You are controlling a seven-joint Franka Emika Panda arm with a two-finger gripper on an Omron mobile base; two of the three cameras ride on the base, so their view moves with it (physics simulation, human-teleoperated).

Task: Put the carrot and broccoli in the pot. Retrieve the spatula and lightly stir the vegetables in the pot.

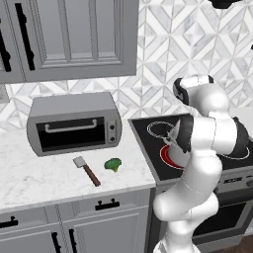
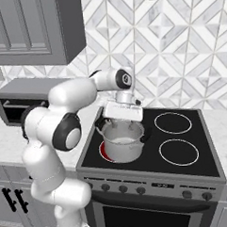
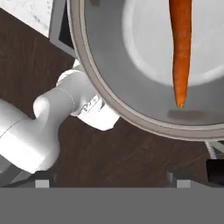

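The slim orange carrot (image 3: 180,48) lies inside the shiny steel pot (image 2: 122,144), its tip pointing at the rim (image 3: 105,100). My gripper (image 2: 125,113) hovers just above the pot's opening, open, its fingertips (image 3: 41,183) wide apart with nothing between them. The pot stands on the front left burner of the stove. The green broccoli floret (image 1: 113,164) rests on the marble counter left of the stove. Just left of the floret lies the spatula (image 1: 86,170), grey blade toward the back and brown handle toward the front edge.
A grey toaster oven (image 1: 74,123) stands at the back of the counter behind the spatula and broccoli. The black cooktop (image 2: 178,140) has free burners to the pot's right. Upper cabinets (image 1: 69,34) hang over the counter.
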